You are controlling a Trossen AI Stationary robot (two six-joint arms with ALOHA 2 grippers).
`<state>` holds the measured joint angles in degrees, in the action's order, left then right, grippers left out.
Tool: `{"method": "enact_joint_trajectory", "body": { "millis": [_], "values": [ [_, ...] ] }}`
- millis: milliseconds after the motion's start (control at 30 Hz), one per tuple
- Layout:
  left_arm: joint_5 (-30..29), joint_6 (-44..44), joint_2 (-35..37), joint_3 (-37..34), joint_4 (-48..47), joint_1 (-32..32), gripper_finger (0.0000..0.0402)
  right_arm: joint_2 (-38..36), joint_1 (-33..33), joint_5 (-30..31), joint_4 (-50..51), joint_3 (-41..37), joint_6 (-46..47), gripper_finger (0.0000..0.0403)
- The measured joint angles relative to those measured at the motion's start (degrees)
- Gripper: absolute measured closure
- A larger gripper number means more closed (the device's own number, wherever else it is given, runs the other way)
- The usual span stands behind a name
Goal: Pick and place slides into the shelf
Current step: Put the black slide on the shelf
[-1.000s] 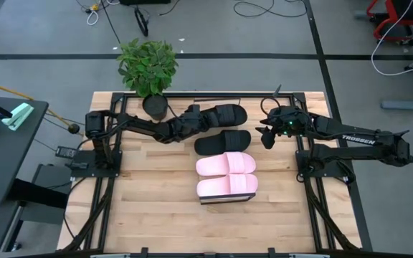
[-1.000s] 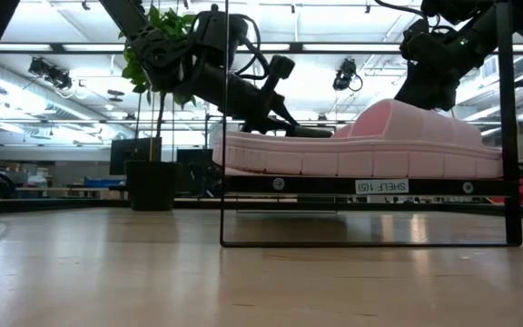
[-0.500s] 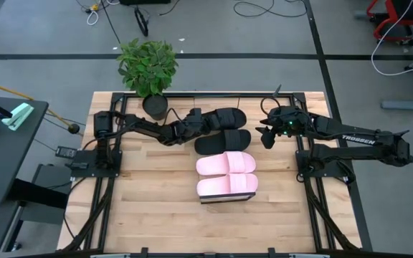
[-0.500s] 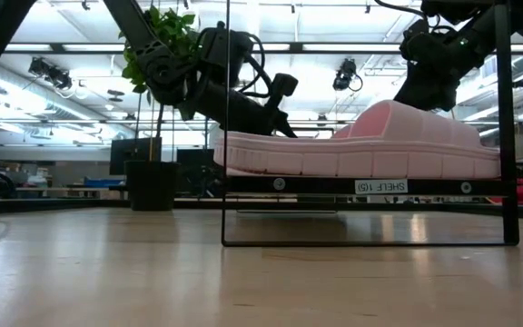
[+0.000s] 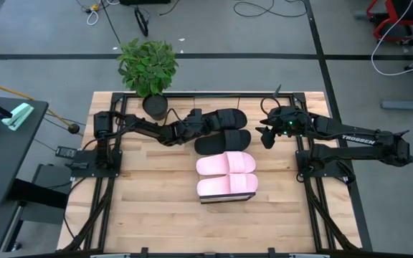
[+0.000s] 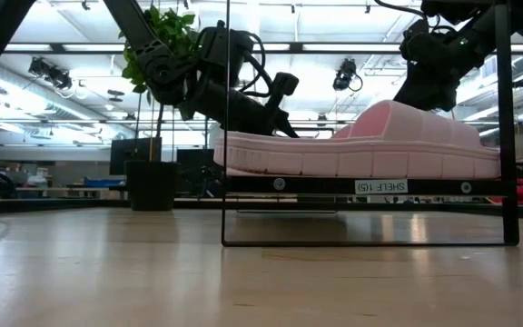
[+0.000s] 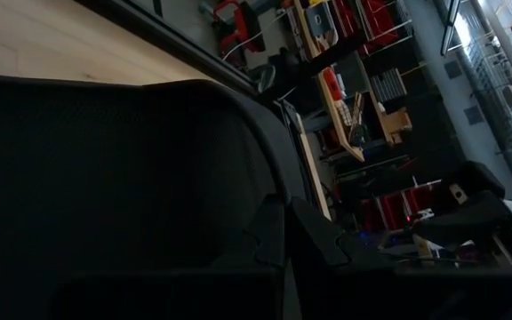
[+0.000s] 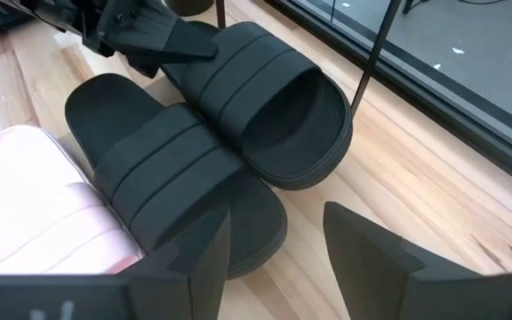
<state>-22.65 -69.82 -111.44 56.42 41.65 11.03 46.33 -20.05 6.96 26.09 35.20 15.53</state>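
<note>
A: Our left gripper (image 5: 205,120) has its fingers clamped on the far black slide (image 5: 226,117), at the far end of the shelf (image 6: 370,186).

B: Our right gripper (image 5: 267,133) hangs beside the shelf, fingers wide. Both pink slides (image 5: 226,175) lie on the shelf; the other black slide (image 5: 224,142) is just beyond them.

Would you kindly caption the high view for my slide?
Left claw shut on the far black slide; right claw open beside the shelf.

Two black slides (image 5: 223,142), two pink slides (image 5: 226,165)

Black slides (image 8: 212,151), pale-pink slides (image 5: 226,175)
</note>
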Motion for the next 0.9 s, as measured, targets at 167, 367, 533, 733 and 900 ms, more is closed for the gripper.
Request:
{"method": "enact_joint_trajectory", "body": {
  "millis": [167, 367, 533, 733, 900],
  "values": [
    [0.00, 0.00, 0.02, 0.00, -0.80, 0.00, 0.0394, 0.00, 0.00, 0.01, 0.00, 0.00, 0.07, 0.0215],
    [-0.02, 0.69, 0.02, 0.00, -0.96, 0.00, 0.0392, 0.00, 0.00, 0.02, -0.01, 0.00, 0.42, 0.0215],
    [-0.05, 1.47, 0.02, 0.00, -1.07, 0.00, 0.0394, 0.00, 0.00, 0.01, -0.01, 0.00, 0.44, 0.0215],
    [-0.13, 1.21, -0.92, 0.07, -0.72, 0.02, 0.0392, 0.00, 0.00, 0.01, -0.01, 0.00, 0.44, 0.0215],
    [0.00, -0.10, -2.32, 0.22, 0.09, 0.00, 0.0394, 0.02, 0.02, -0.43, -0.01, 0.00, 0.80, 0.0215]
  ]
}}
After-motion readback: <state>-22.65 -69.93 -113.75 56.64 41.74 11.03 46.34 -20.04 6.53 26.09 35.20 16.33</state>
